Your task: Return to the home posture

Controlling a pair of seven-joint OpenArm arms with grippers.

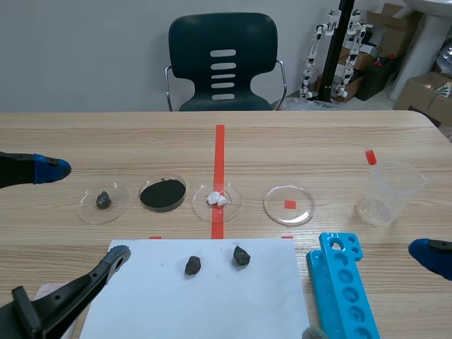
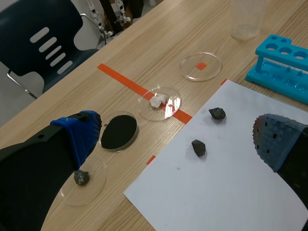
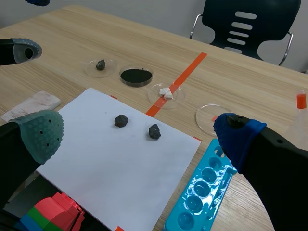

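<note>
Both hands were empty, so nothing had to be set down before the arms pulled back. The left hand (image 2: 175, 139) hung spread wide over the near left part of the surface (image 1: 318, 141). One pad was above the dish (image 2: 82, 180) that held a dark stone (image 2: 81, 177), and the other was over the paper (image 2: 226, 192). The two loose stones (image 2: 198, 147) on the paper lay ahead of this hand, apart from both pads.

The right hand (image 3: 139, 134) was spread as well and held nothing. It was low at the near right, and the blue rack (image 3: 202, 192) lay under the gap between its fingers, with one pad to either side. The coloured blocks (image 3: 53, 211) sat nearer the robot than its grey pad. The beaker (image 1: 388, 191) stood well ahead of it.

What the move turned on was this: every thing but the coloured blocks lay ahead of the hands or beneath them, and nothing else lay between them and the robot. A retreat up and back toward the robot's own side therefore looked free for both arms. Of the two, the right hand seemed to have less room. The rack ran lengthwise away from the robot beneath it, so a sideways swing or a dip could have clipped the rack or the blocks. The left hand had only flat paper and a shallow dish below it. How high either hand hung above the surface could not be told.
</note>
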